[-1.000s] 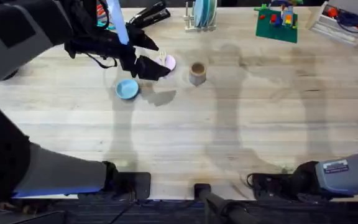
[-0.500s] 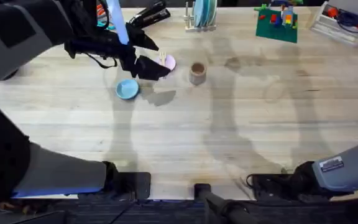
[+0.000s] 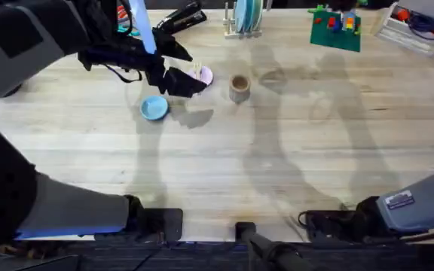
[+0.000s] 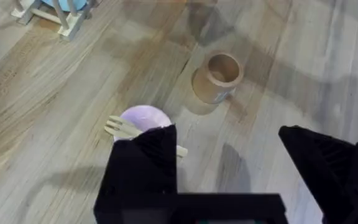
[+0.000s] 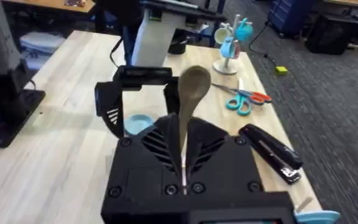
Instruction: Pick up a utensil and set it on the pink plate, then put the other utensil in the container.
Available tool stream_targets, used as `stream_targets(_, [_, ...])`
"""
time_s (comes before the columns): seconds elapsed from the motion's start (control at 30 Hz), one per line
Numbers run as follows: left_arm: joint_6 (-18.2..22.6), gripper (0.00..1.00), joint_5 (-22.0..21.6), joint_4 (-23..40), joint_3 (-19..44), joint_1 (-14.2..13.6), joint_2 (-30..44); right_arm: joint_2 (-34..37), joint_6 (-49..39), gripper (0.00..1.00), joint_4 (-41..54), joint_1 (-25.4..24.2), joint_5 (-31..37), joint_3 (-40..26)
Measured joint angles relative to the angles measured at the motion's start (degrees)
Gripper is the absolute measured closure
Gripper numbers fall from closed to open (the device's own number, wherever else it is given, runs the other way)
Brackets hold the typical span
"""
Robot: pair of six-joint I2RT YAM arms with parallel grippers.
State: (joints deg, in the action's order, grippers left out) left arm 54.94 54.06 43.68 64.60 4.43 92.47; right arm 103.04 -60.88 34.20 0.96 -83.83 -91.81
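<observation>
A: Progress check. Was the wooden fork (image 4: 124, 129) down?

B: It looked so. In the left wrist view it lay across the pink plate (image 4: 143, 117), tines poking past the rim on one side, handle running under the black finger. The first step read as done, or nearly; I couldn't tell whether the handle end was free of the claw.

A: And the left gripper (image 4: 229, 165)?

B: Fingers spread wide, nothing between them. It hung well above the plate. Overhead, the arm covered most of the plate (image 3: 206, 75), a little left of centre, toward the back of the table.

A: The wooden spoon (image 5: 190, 93)?

B: Clamped in the right gripper (image 5: 184, 146), handle pinched between the closed fingers, bowl end sticking straight out beyond them. The right arm reached over the table, its gripper high up by the far edge.

A: So the second step was open.

B: Yes. The tan container (image 3: 239, 88) stood upright just right of the pink plate, empty inside as far as the left wrist view (image 4: 218, 77) showed. The spoon was well apart from it, with some of the table's width to cross.

A: Clutter?

B: A light blue plate (image 3: 154, 108) just near of the left gripper, on its left side.
</observation>
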Motion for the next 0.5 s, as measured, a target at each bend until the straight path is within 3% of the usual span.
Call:
stream_targets(0.27, [0.00, 0.007, 0.00, 0.00, 0.00, 0.00, 0.00, 0.00, -0.04, 0.973, -8.44, 1.97, 0.01, 8.17])
stream_targets(0.5, [-0.01, 0.006, 0.00, 0.00, 0.00, 0.00, 0.00, 1.55, -0.02, 0.973, -12.20, 2.64, -0.02, 10.76])
